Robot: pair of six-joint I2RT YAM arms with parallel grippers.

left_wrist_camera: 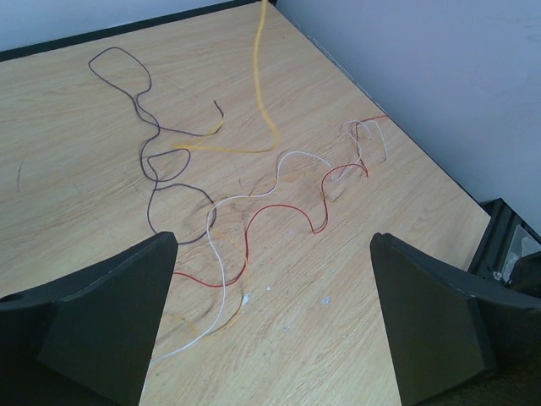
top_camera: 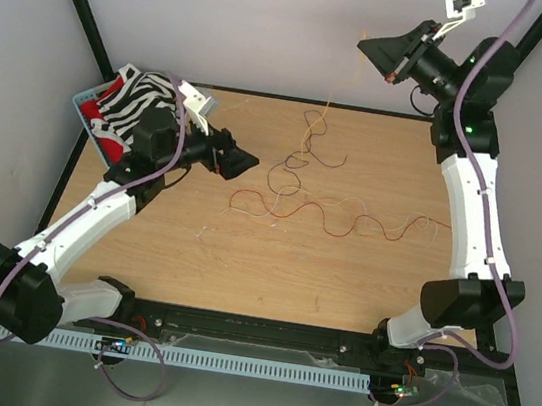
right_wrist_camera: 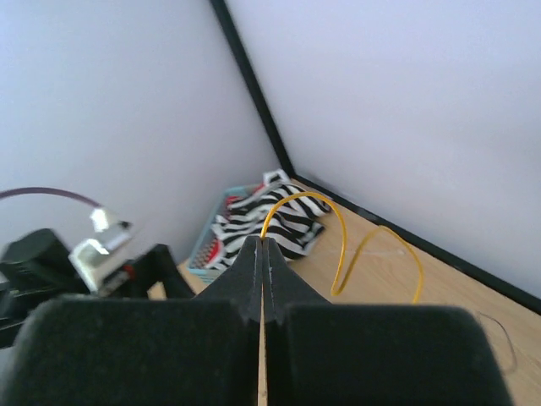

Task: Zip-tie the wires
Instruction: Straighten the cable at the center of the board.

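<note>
Two arms are seen at the near edge of the tabletop (top_camera: 173, 250), each with one end effector. The left end effector (left_wrist_camera: 275, 245) is held well above the left half of the tabletop, its two fingers (left_wrist_camera: 110, 313) spread wide apart with nothing between them. The right end effector (right_wrist_camera: 262, 244) is raised high above the far right corner, its fingers pressed together on one end of the yellow wire (right_wrist_camera: 338, 245). From there that wire is draped down to the tabletop.

The wires (top_camera: 304, 182) are spread loosely across the middle of the tabletop, between the two arms. Four colours are counted: one yellow strand, one red wire (left_wrist_camera: 279, 207), one white wire (left_wrist_camera: 292, 156), and a dark wire (left_wrist_camera: 144, 93) in curly loops. Whether the dark loops are one strand or two cannot be told. The red and white strands are crossed over each other in several places.

One basket (top_camera: 85, 101) is set in the far left corner, and one zebra-striped cloth (top_camera: 140, 94) is piled in it.
</note>
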